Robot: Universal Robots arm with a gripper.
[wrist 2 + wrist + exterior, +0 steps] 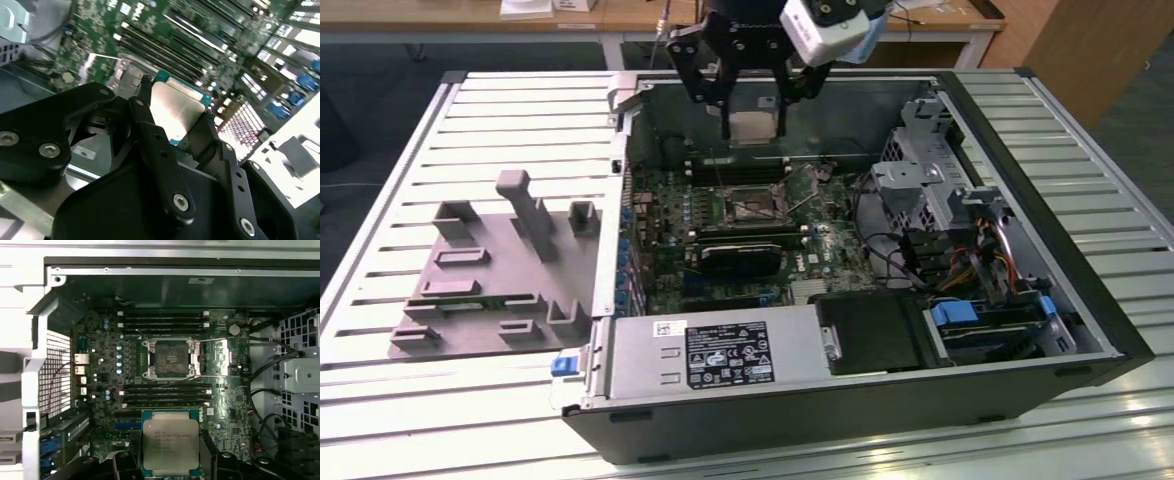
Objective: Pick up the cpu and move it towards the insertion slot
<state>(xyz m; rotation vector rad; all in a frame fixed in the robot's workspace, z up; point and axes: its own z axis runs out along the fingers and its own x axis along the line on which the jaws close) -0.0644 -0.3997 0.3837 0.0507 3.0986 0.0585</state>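
The gripper (754,110) is clamped on the cpu (754,129), its two black fingers (150,125) pressing opposite edges of the chip so the shiny silver top faces up between them. In the first wrist view the cpu (171,442) sits right at the gripper, and the insertion slot (170,358) lies straight ahead of it across a bank of memory slots (167,395), open, with its lever swung aside. In the exterior view the insertion slot (750,205) is below the held chip, with clear air between. The arm hangs over the far side of the open computer case (1107,330), wrist pointing down into it, the chip held roughly flat, still above the socket
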